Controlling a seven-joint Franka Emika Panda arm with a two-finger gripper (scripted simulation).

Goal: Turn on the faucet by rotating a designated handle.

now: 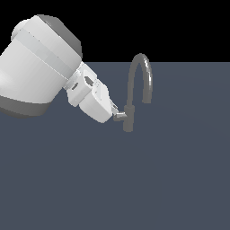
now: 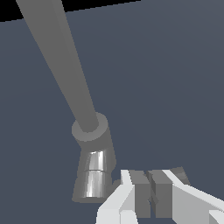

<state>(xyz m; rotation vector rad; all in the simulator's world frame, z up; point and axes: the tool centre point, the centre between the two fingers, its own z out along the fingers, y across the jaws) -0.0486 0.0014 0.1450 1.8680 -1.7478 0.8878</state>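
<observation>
Flat slate-blue desk [image 1: 170, 179] under a black backdrop, simulator render. Exterior view: faucet [image 1: 134, 90] stands near the middle of the frame, short upright body with a tall arched spout curling over toward this view's right. Arm [image 1: 40, 67] comes in from the upper part of this view's left, big white link with grey bands, wrist pitched down and toward this view's right. Hand [image 1: 117, 113] sits low at the faucet body, its tip right at the handle [image 1: 120, 116], a small stub on the body's side facing this view's left. Fingers are too small here to tell their spacing.

Wrist view: camera looks along the hand at the faucet [image 2: 89, 131] from close up. Spout rises as a thick grey tube out of a ring-topped body; the shiny stub below [image 2: 94, 179] catches highlights. Hand [image 2: 151, 192] shows white fingers [image 2: 118, 201] with dark grey pads, pads pressed together with only a thin seam between them, nothing visibly pinched. Nearest finger lies just beside the shiny stub; contact cannot be told. The thin lever itself is not clearly made out in this view.
</observation>
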